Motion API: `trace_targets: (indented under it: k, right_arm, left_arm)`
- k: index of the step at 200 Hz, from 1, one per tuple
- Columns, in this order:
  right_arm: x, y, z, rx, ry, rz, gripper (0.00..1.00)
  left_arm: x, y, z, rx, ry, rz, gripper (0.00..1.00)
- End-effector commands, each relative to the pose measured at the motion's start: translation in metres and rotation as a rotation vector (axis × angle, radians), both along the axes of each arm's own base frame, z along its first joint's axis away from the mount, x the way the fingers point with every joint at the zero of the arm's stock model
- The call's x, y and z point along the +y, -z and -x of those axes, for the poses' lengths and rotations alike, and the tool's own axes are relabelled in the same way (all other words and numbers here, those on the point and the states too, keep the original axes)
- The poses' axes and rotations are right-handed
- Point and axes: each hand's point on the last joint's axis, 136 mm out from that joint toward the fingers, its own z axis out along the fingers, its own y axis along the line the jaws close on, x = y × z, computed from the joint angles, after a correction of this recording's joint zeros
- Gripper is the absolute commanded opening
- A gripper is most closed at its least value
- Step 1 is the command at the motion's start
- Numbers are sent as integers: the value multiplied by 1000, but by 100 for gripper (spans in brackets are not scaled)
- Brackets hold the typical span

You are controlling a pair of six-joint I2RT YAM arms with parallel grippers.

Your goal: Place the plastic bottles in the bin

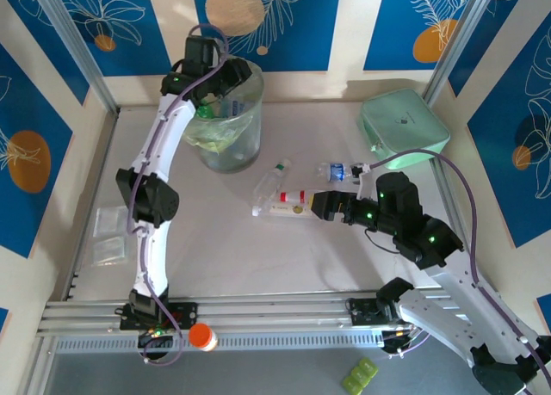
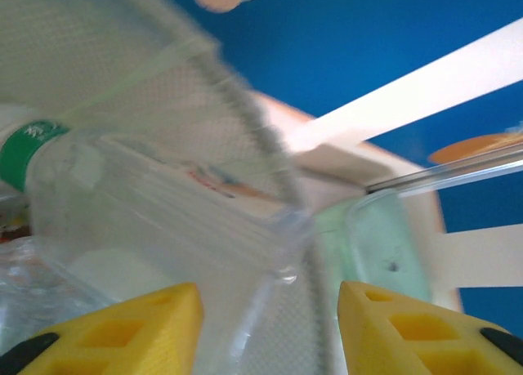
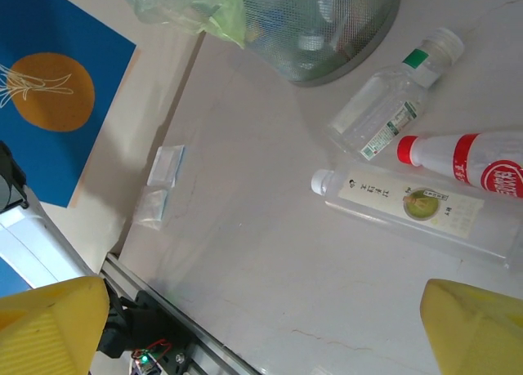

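Item: bin point(image 1: 225, 124), translucent and green-lined, standing at 11 o'clock on the table point(image 1: 258, 266). It holds bottles, among them a green-banded bottle point(image 2: 33, 146) lying against the mesh wall. Left gripper point(image 2: 265, 305): over the bin mouth, jaws part-way apart, nothing seen clamped between them. The blurred green-banded bottle lies just past the tips, toward 10 o'clock in the wrist view. Right gripper point(image 1: 320, 206): jaws spread wide and empty, high above the table near its centre. Plastic bottles point(image 1: 280, 197) outstanding: a cluster of three just at 9 o'clock of the right gripper in the overhead view. These are the cream-labelled bottle point(image 3: 409, 207), the red-capped bottle point(image 3: 470, 158) close beside it, and the green-tagged bottle point(image 3: 391, 105) beyond. A blue-labelled bottle point(image 1: 336, 171) lies apart at the gripper's 12 o'clock. Position to jaws: in the right wrist view the cream-labelled bottle lies ahead of the fingertips at about 1 o'clock. It sits nearer the right-hand finger and is not yet between the pads. Step in hand, as judged: pick of the cream-labelled bottle. Handling note: bring the jaws forward until the label's middle is centred between them. Turn the wrist so the fingers cross the bottle's short width, and slide one finger into the narrow gap beside the red-capped bottle without nudging it. Close gently, since thin clear plastic likely dents and a round body may roll. Not for binning: mint-green case point(image 1: 403, 126) at 1 o'clock, flat packets point(image 1: 108, 233) at 9 o'clock.
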Motion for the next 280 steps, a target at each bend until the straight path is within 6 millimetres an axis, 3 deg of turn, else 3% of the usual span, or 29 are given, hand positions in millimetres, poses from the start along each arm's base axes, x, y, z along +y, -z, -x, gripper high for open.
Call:
trace_targets:
  k: [1,23,41,55,75,108,140,163,193,227,253,280]
  right_arm:
    - [-3,-4,2,-7,4,-3,98]
    - [0,-6,0,-4,-6,-3,98]
    - [1,-11,-1,-11,-11,-2,98]
    - [3,-16,-2,-24,-17,-8,98]
    - [3,-21,-2,-39,-24,-11,98]
    - [-2,-29,-2,-68,-13,11,98]
    - [-7,-39,-7,-105,9,31,98]
    - [-11,-32,-18,-101,38,64,98]
    - [-21,-2,-38,-16,122,163,95]
    - [-32,38,-62,107,191,333,91]
    - [-17,64,-73,156,91,417,89]
    - [4,94,-84,193,-33,525,90]
  left_arm:
    - [18,10,0,18,-47,-106,48]
    - [23,32,-1,78,-61,-126,48]
    - [19,31,2,86,-45,-107,48]
    - [15,15,5,55,-23,-74,49]
    - [9,-24,13,-27,16,-19,51]
    - [12,-83,45,-136,45,-3,52]
    - [18,-102,86,-140,31,-27,53]
    - [17,-106,132,-138,33,-59,54]
    - [11,-76,196,-87,84,-86,54]
    - [26,-29,255,11,132,-75,56]
    - [44,3,291,35,176,-153,60]
    - [57,30,312,14,239,-255,63]
